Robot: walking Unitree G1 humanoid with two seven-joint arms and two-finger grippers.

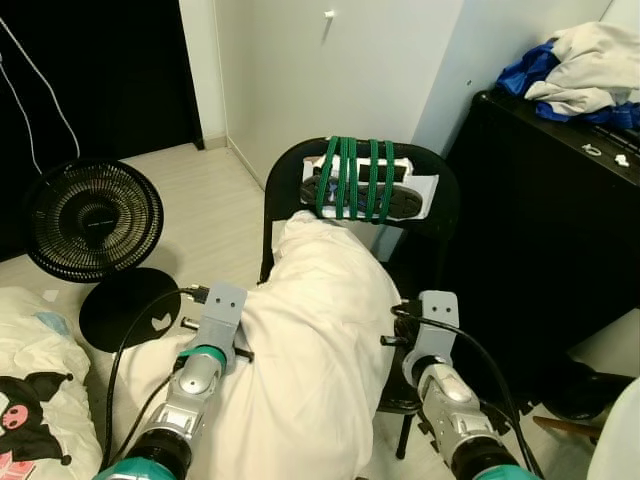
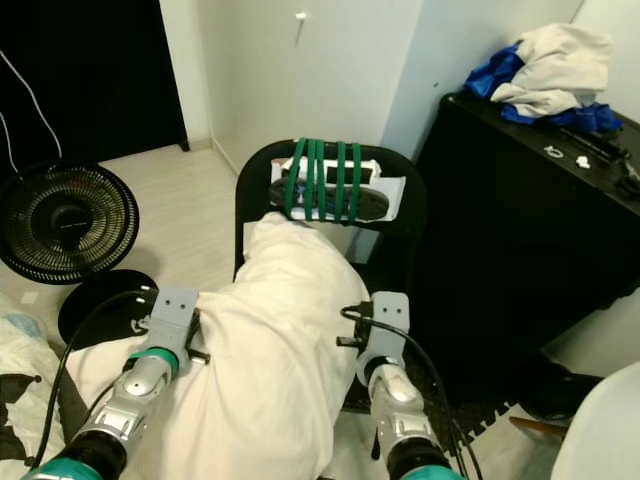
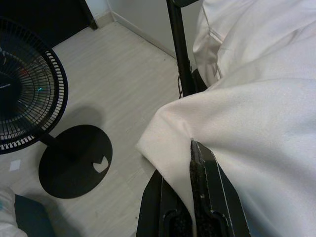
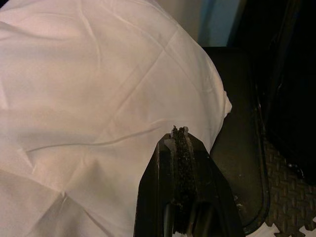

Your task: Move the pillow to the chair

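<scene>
A large white pillow (image 1: 320, 330) hangs between my two arms, its far end lying on the seat of a black folding chair (image 1: 445, 200). The chair's backrest carries a flat black-and-white item bound with green cord (image 1: 355, 180). My left gripper (image 3: 193, 144) is shut on a fold at the pillow's (image 3: 256, 123) left edge. My right gripper (image 4: 180, 131) is shut at the right edge of the pillow (image 4: 98, 98), with the dark chair seat (image 4: 239, 163) beside it. From the head views both sets of fingers are hidden behind the grippers' grey mounts.
A black floor fan (image 1: 95, 220) stands on the pale floor to the left. White bedding with a cartoon print (image 1: 35, 390) lies at the near left. A black cabinet (image 1: 560, 230) topped with white and blue clothes (image 1: 590, 70) stands close on the chair's right.
</scene>
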